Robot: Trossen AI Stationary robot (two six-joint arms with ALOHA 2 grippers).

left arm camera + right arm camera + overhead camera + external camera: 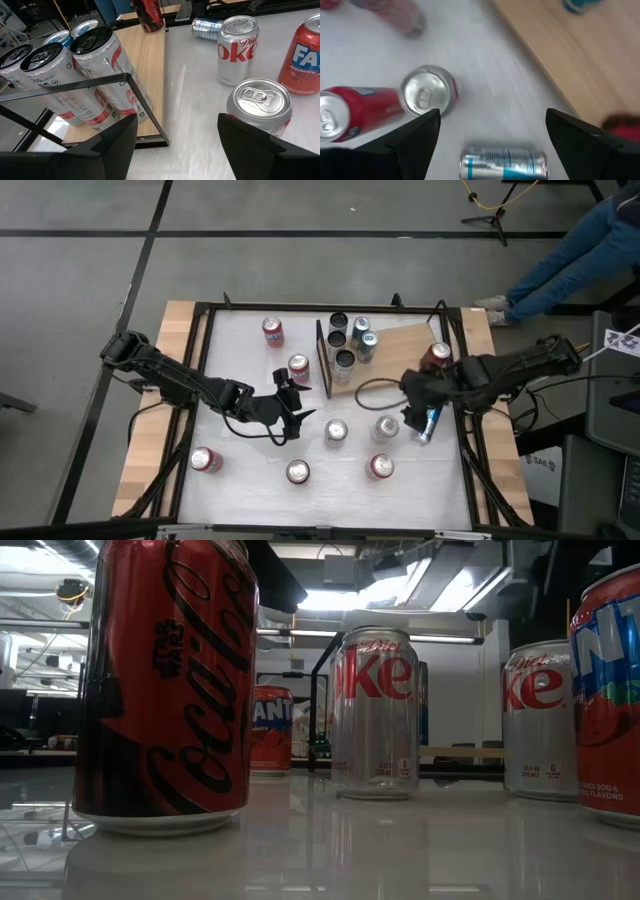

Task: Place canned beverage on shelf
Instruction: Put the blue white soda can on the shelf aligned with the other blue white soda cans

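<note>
The shelf (pixel 400 345), a flat light-brown wooden board with a thin black upright frame at one end, lies at the far middle of the white desk (pixel 240 470) and carries a cluster of upright cans (pixel 350 340) by the frame and one dark red can (pixel 436 356) at its other end. Smooth metal cylinders stand loose on the glossy desk, among them a silver Diet Coke can (pixel 238 49) and a blue-and-silver can (pixel 503 163) lying on its side. The left gripper (pixel 175 145) hovers empty, fingers apart, beside the frame, and the right gripper (pixel 492 140) hangs spread wide above the toppled can, touching nothing.
</note>
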